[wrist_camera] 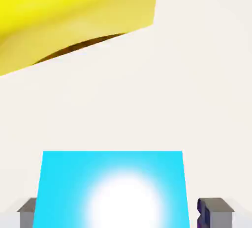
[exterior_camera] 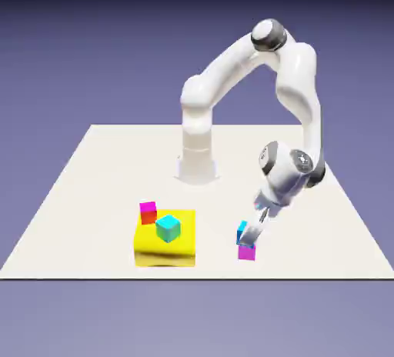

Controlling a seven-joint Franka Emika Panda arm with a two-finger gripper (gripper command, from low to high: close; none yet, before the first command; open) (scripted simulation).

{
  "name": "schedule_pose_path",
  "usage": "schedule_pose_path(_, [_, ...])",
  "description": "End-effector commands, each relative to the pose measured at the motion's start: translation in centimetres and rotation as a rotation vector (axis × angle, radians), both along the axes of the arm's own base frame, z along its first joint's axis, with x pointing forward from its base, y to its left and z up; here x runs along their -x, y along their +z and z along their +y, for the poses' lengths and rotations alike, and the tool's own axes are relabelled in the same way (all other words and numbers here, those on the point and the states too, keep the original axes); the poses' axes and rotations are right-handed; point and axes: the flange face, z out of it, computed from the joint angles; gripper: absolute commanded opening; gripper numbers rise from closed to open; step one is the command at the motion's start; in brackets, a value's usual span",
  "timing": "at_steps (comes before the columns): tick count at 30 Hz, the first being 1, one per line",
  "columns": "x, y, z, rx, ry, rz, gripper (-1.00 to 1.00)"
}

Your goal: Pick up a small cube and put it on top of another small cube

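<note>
The small sky-blue cube (exterior_camera: pixel 243 230) rests on top of the small magenta cube (exterior_camera: pixel 246 253) near the table's front edge, right of the middle in the exterior view. My gripper (exterior_camera: pixel 252 234) reaches down around the blue cube. In the hand view the blue cube (wrist_camera: pixel 113 187) fills the space between the two grey fingertips (wrist_camera: pixel 216 213). A thin gap shows between the cube and the right fingertip, so the jaws stand open and do not clamp it. The blue cube hides the magenta cube in the hand view.
A large yellow block (exterior_camera: pixel 165 238) lies on the exterior view's left and carries a teal cube (exterior_camera: pixel 168 228). A cube with red sides and a magenta top (exterior_camera: pixel 148 211) stands at its back left corner. The yellow block (wrist_camera: pixel 74 15) also shows at the hand view's top.
</note>
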Motion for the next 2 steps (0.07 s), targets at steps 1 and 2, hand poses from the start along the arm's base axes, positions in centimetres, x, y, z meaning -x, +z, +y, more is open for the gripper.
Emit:
schedule_pose_path(1, [-0.2,1.8,0.5,0.0,-0.001,0.0,1.0])
schedule_pose_path(2, [-0.3,3.0,0.8,0.001,-0.002,0.0,1.0])
